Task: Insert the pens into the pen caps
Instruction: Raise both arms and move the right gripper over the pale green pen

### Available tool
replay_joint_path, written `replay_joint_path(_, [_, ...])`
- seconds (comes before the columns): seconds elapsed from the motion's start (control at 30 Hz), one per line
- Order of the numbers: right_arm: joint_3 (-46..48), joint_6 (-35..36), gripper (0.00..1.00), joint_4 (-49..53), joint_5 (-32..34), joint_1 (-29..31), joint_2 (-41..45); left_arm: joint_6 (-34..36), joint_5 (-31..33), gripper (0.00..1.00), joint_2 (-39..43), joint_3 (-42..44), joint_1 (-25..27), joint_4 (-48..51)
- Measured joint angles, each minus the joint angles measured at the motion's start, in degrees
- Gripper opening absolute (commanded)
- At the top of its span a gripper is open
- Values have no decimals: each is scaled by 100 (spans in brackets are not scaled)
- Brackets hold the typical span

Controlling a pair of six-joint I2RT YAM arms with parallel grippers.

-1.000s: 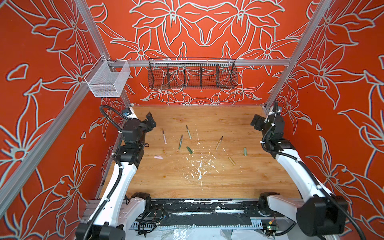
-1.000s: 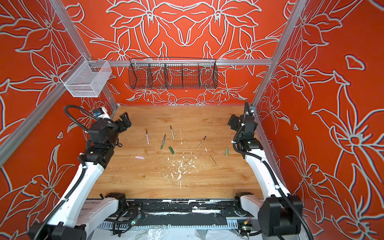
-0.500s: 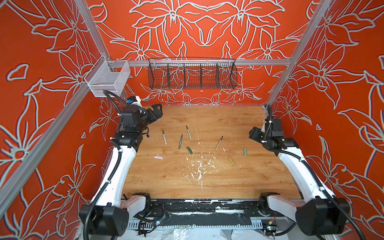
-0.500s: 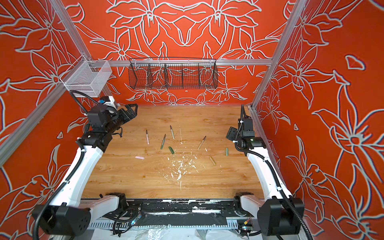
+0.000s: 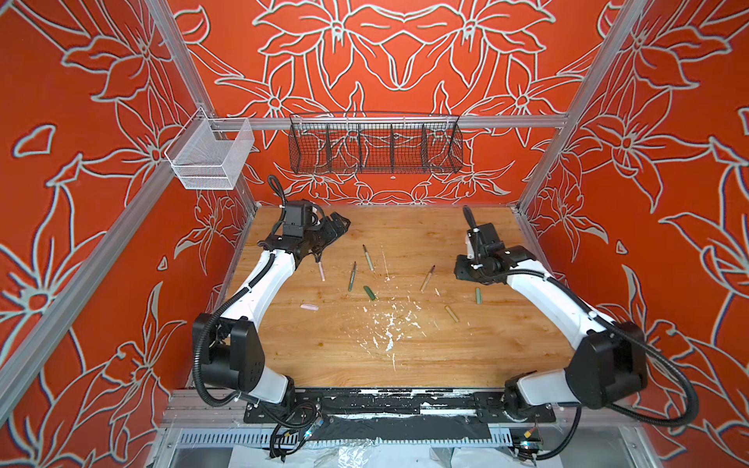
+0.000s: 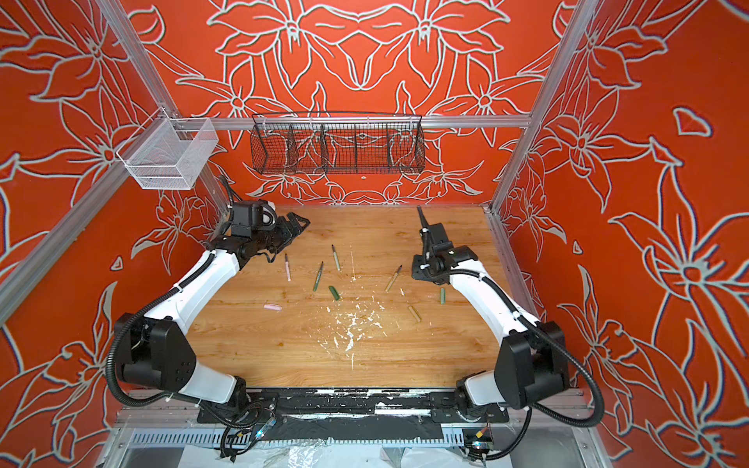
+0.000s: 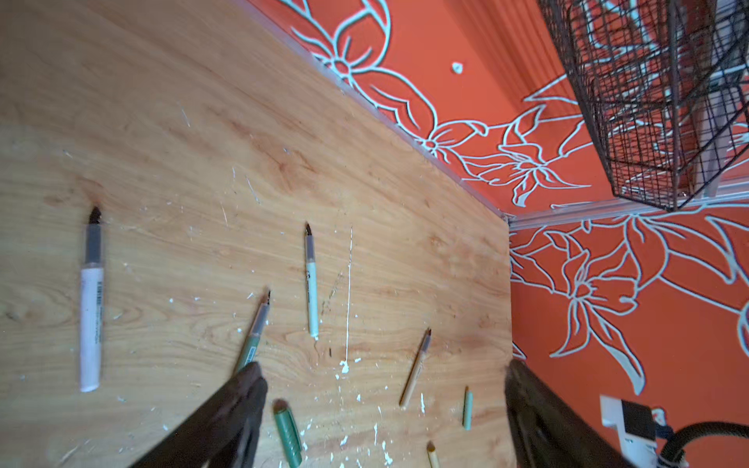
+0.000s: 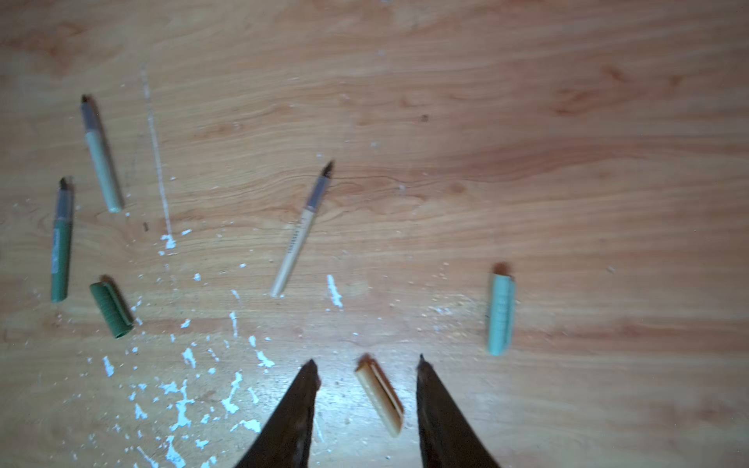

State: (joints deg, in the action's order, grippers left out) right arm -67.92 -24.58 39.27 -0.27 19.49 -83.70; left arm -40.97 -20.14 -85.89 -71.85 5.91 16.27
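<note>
Right wrist view: tan cap (image 8: pixel 379 395) lies between tips of the right pincer (image 8: pixel 365 360) (parted, empty).

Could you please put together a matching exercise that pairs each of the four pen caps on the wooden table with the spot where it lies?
Things:
1. short pale pink pen cap
2. short dark green pen cap
3. short tan pen cap
4. short light green pen cap

Places:
A. farthest right of the caps in both top views
B. just beside the blunt end of the thin dark green pen
C. farthest left of the caps in both top views
D. framed between the fingertips of the right gripper in the right wrist view

Pairs: 1-C, 2-B, 3-D, 4-A
</note>
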Motion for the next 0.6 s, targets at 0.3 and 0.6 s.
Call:
replay_joint_path(0.3, [-1574, 17, 32, -50, 2, 848, -2192, -199, -162, 90, 11, 162, -109, 37])
replay_joint_path(0.6, [-3880, 234, 33, 28, -33, 1596, -4262, -372, -291, 89, 33, 192, -492, -17])
